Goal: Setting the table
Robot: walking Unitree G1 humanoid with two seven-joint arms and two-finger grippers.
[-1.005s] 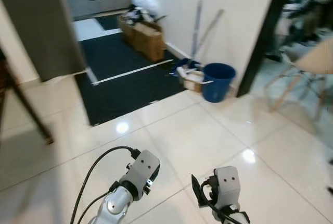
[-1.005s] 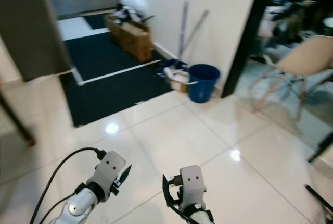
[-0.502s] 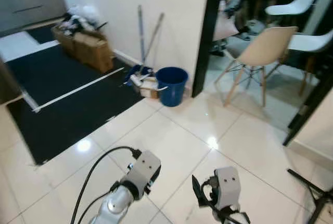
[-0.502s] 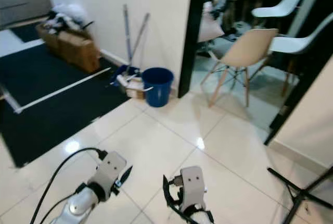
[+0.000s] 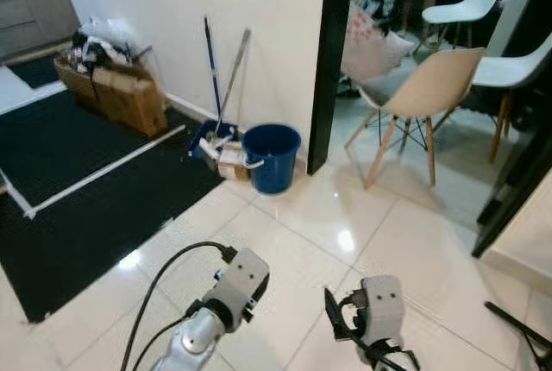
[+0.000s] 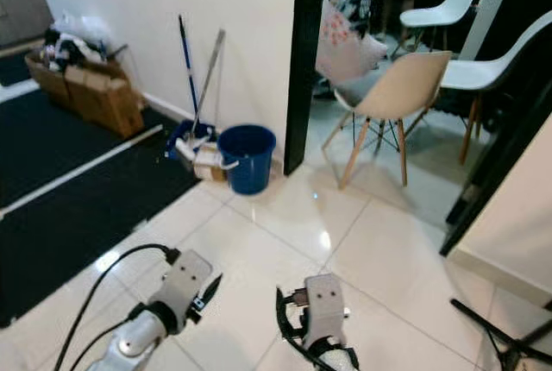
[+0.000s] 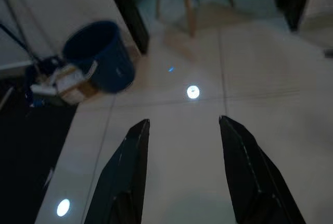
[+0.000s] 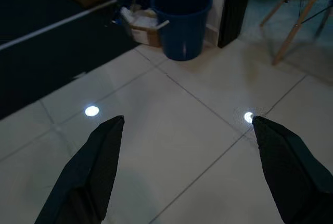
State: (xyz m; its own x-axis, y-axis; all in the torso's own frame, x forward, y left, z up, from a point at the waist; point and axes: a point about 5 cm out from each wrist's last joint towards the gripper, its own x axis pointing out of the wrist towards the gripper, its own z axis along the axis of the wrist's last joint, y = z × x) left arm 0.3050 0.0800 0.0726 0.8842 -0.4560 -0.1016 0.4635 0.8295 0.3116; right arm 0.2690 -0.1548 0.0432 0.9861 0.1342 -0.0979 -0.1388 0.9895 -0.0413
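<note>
No tableware or table is in sight. Both arms are held low in front of me over a glossy white tile floor (image 5: 328,233). In the left wrist view, my left gripper (image 7: 183,121) is open, its black fingers (image 7: 130,166) apart with bare floor between them. In the right wrist view, my right gripper (image 8: 187,119) is open wide, also with nothing between its fingers (image 8: 99,166). In the head views the left arm (image 5: 235,285) and right arm (image 5: 377,306) sit side by side at the bottom of the picture.
A blue bucket (image 5: 272,157) stands by the white wall beside a black door frame (image 5: 328,52), with mop handles (image 5: 220,78) and a small box beside it. Cardboard boxes (image 5: 116,91) and a black mat (image 5: 78,181) lie to the left. A beige chair (image 5: 423,86) and white chairs (image 5: 466,9) stand beyond the doorway.
The whole view has swung to the right: the kitchen drawers and mat slid off left, and the doorway and chairs came in. Both arms keep the same pose, grippers still open.
</note>
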